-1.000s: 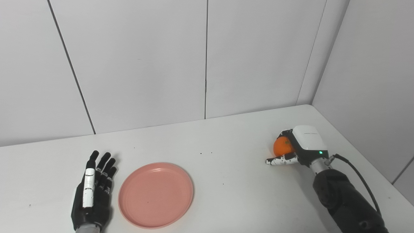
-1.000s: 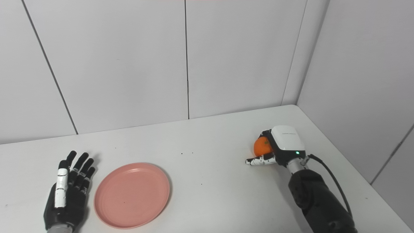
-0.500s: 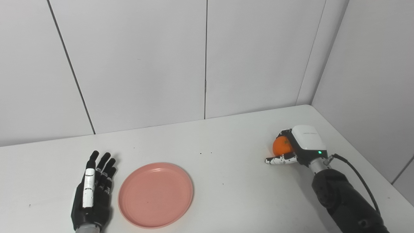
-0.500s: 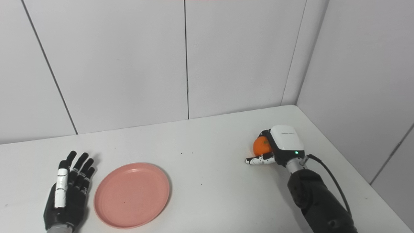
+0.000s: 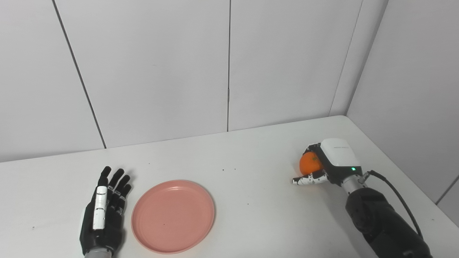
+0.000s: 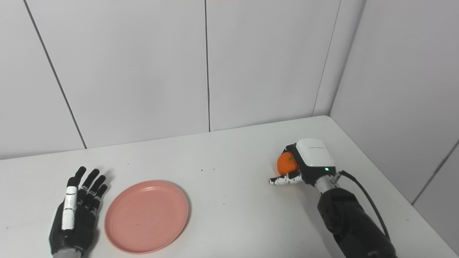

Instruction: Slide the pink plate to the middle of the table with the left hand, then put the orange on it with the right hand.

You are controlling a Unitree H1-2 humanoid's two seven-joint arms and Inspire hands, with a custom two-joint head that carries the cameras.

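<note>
A round pink plate (image 5: 173,215) lies flat on the white table (image 5: 251,200), left of the middle and near the front edge. Just left of it rests my left hand (image 5: 104,213), black with a white strip, on its side with the palm toward the plate, fingers spread, a small gap from the rim. At the right, my right hand (image 5: 328,164) with its white back cover is shut on the orange (image 5: 309,164). The fruit shows between the fingers and the thumb. The hand sits slightly above the table, and its far fingers are hidden behind the orange.
White wall panels (image 5: 229,64) close off the table at the back and at the right, meeting in the far right corner. A black cable (image 5: 398,200) loops off my right forearm. Bare tabletop lies between the plate and the orange.
My right hand, holding the orange, has shifted slightly to the left and lifted a little. The left hand has crept forward very slightly; the plate has not moved.
</note>
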